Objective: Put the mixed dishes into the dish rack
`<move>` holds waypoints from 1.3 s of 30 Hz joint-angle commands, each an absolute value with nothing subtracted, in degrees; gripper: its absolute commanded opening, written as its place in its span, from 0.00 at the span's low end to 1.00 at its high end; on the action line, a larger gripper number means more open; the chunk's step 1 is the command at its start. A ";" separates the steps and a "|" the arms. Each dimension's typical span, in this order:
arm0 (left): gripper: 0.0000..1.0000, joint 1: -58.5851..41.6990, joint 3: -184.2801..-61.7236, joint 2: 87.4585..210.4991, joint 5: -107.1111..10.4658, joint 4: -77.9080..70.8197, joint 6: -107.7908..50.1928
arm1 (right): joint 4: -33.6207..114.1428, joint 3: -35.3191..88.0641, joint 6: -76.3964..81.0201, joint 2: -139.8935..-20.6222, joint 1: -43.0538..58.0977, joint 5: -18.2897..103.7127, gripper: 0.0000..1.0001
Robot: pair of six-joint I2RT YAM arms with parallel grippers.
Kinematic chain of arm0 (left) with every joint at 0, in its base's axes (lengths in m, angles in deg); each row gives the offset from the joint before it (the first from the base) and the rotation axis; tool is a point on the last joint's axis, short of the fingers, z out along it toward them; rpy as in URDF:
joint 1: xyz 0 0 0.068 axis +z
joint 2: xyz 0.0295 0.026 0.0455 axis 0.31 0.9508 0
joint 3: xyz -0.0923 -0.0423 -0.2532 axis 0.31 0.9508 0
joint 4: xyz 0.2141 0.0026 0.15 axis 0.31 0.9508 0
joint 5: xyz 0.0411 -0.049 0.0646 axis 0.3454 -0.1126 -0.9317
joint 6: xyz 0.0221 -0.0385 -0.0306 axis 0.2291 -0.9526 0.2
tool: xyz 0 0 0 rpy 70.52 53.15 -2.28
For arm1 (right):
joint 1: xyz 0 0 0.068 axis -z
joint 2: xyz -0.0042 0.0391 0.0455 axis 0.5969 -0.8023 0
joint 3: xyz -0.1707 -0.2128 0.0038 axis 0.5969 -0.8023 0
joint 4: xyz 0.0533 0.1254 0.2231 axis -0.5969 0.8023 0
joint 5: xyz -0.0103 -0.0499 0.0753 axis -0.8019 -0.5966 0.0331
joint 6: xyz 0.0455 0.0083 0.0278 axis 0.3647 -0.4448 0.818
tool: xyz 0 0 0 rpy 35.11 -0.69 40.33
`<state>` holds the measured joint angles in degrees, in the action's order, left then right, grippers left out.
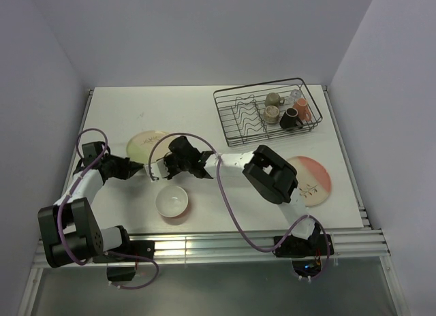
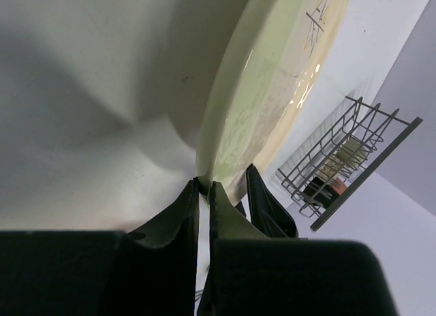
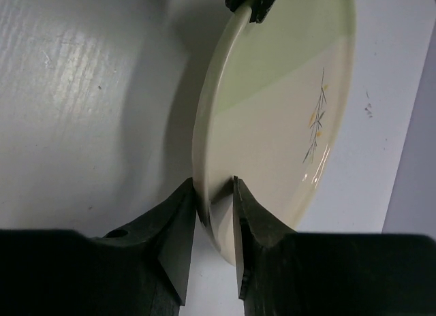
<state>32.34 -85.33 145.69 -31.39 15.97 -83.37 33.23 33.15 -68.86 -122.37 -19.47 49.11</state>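
**White table, one plate between two grippers**

White table (image 1: 204, 118) fills the floor of a grey-walled booth, with both arm bases at its near edge. Nearest the bases sits the white bowl (image 1: 172, 202), upright and on its own. Just beyond it the arms meet over the cream plate (image 3: 272, 105), which is tilted up on edge at the table's left side. Its face shows a pale green half and a thin sprig drawing. The left gripper (image 2: 204, 190) is clamped tight on one edge of the rim. The right gripper (image 3: 214, 186) reaches across from the right, its jaws astride the same edge. I cannot tell whether they pinch it. Off to the right, the cream-and-pink plate (image 1: 315, 176) lies flat, partly under the right arm. Farthest back on the right stands the dish rack (image 1: 245, 117). It holds a small cup (image 1: 274, 98), a second small cup (image 1: 272, 113), the pink mug (image 1: 303, 110) and the clear glass (image 1: 295, 96).
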 commanded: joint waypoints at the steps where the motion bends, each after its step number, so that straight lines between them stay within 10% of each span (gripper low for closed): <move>1: 0.00 31.94 -85.73 144.50 -25.38 12.54 -85.60 | 26.31 29.85 -64.80 -121.17 -19.95 46.94 0.12; 6: 0.04 31.94 -85.99 144.33 -25.91 13.41 -85.16 | 25.25 28.61 -62.17 -119.42 -19.95 48.08 0.08; 11: 0.52 31.94 -85.90 144.76 -26.52 14.38 -83.41 | 25.52 28.00 -58.91 -117.83 -19.86 50.54 0.06; 14: 0.64 31.94 -85.55 145.38 -27.40 14.82 -82.00 | 25.60 27.82 -57.50 -116.86 -19.86 51.42 0.06; 39: 0.63 31.94 -84.41 151.45 -31.71 -3.46 -76.72 | 32.46 30.01 -42.13 -112.64 -19.86 60.47 0.02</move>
<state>31.97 -85.33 152.68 -30.93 2.96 -77.69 29.53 28.71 -49.21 -115.66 -19.56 54.71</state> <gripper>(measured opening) 0.632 0.296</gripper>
